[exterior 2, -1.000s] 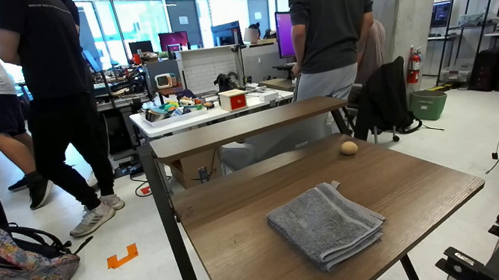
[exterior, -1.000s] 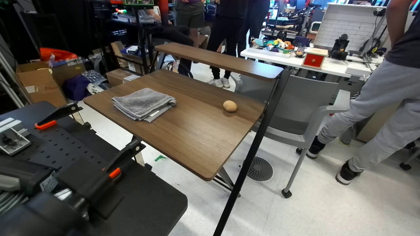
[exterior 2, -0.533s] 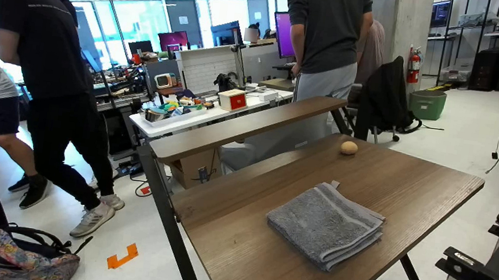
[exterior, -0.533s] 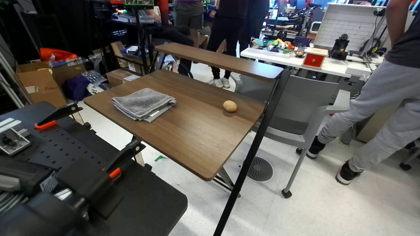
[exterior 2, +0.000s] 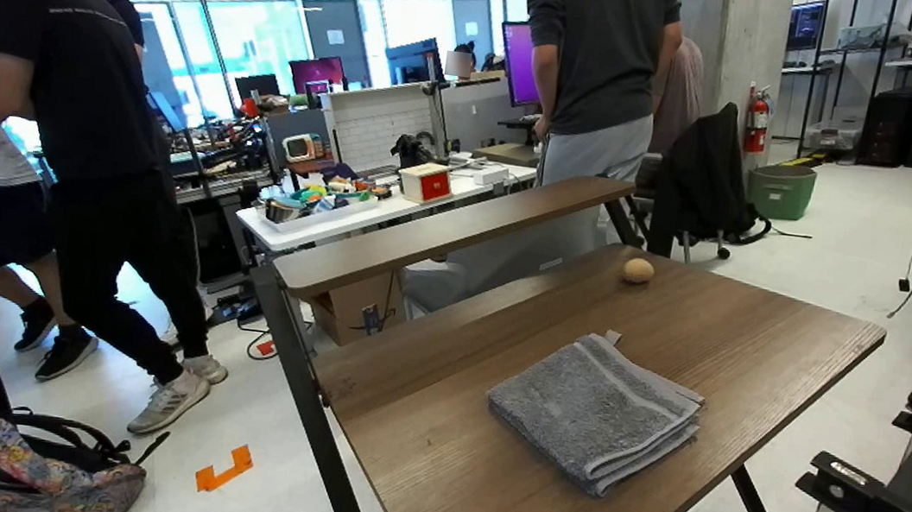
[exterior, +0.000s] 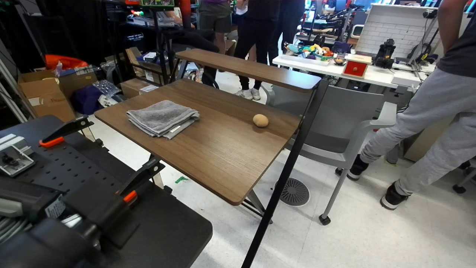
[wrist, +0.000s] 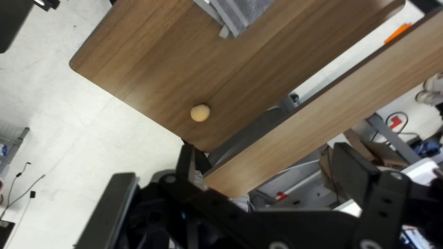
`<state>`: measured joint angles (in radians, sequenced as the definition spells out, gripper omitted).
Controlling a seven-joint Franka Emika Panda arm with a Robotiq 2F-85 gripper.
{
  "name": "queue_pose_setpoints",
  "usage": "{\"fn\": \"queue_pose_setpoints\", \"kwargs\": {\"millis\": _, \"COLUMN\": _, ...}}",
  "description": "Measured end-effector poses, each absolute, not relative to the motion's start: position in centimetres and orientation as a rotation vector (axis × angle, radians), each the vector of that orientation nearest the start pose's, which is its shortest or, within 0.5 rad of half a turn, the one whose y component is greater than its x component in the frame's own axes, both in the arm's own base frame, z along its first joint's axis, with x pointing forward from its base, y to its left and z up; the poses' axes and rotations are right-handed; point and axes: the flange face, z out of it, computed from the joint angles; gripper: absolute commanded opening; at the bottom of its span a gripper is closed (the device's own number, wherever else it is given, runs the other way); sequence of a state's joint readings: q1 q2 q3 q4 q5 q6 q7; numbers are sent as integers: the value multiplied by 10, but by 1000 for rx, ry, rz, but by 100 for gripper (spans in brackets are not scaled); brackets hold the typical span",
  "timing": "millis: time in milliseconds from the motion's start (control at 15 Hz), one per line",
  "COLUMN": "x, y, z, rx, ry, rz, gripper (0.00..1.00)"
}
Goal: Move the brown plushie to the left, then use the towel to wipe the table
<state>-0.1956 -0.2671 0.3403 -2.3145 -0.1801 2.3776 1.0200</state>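
Note:
The brown plushie is a small round tan ball on the table, near one end. It also shows in an exterior view and in the wrist view. The grey folded towel lies flat on the table, apart from the plushie. It also shows in an exterior view, and its corner shows at the top of the wrist view. My gripper is open, its fingers wide apart with nothing between them. It is away from the plushie and the towel; neither exterior view shows its fingers.
A raised wooden shelf runs along one long side of the table. A grey chair stands beside it. A black bench with clamps is at the opposite side. People stand around, one near the chair. A backpack lies on the floor.
The plushie and towel have not moved, and my arm has moved sideways and a little down. In the background, the person in a white shirt has shifted and raised an arm.

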Motion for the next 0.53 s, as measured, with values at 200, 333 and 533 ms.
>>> {"fn": "queue_pose_setpoints", "kwargs": {"millis": 200, "x": 537, "y": 41, "z": 434, "rx": -2825, "ry": 1320, "rz": -702, "gripper": 100}}
{"fn": "queue_pose_setpoints", "kwargs": {"millis": 333, "x": 564, "y": 15, "z": 400, "rx": -2846, "ry": 1395, "rz": -720, "gripper": 100}}
{"fn": "queue_pose_setpoints", "kwargs": {"millis": 533, "x": 589, "y": 2, "z": 365, "rx": -2987, "ry": 1369, "rz": -510, "gripper": 100}}
